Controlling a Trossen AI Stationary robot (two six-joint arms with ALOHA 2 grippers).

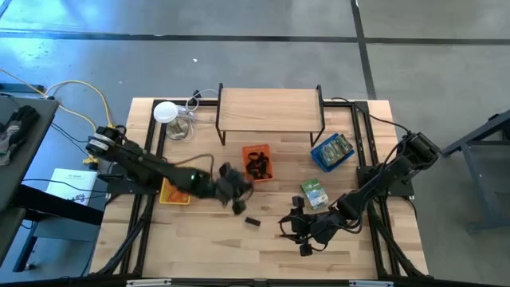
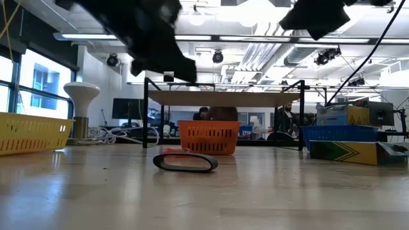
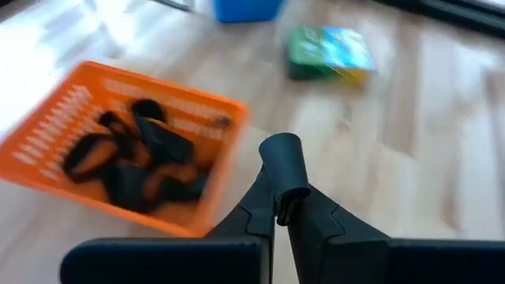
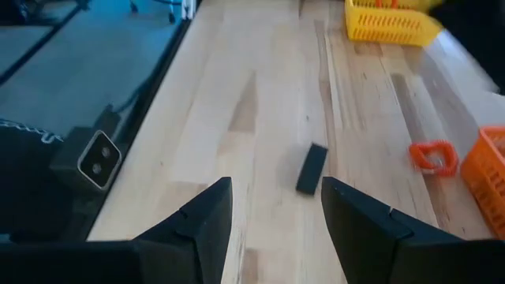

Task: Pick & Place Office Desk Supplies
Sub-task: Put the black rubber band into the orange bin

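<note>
My left gripper (image 3: 278, 209) hangs over the table just near of the orange tray (image 1: 256, 162), shut on a small black clip-like piece (image 3: 282, 162). The tray holds several black looped pieces (image 3: 142, 162). My right gripper (image 4: 276, 197) stands open above the table's near right part (image 1: 291, 227), with nothing between its fingers. Ahead of it a black rectangular piece (image 4: 312, 168) and a red-orange loop (image 4: 432, 156) lie flat on the wood. A green packet (image 1: 313, 194) lies to the right of the tray. A black band (image 2: 185, 163) lies flat on the table in the low view. My left gripper pinches the black clip-like piece by its lower end (image 3: 281, 197) between its two fingertips. The fingers slant down toward the table. The piece's rounded end (image 3: 282, 154) sticks out past the tips, and it is lifted clear of the table.
A yellow tray (image 1: 175, 191) sits at the left and a blue tray (image 1: 332, 150) at the right. A wooden shelf on black legs (image 1: 269, 108) stands at the back, with a white round lamp (image 1: 166, 112) and cables to its left. Bare wood lies along the near edge.
</note>
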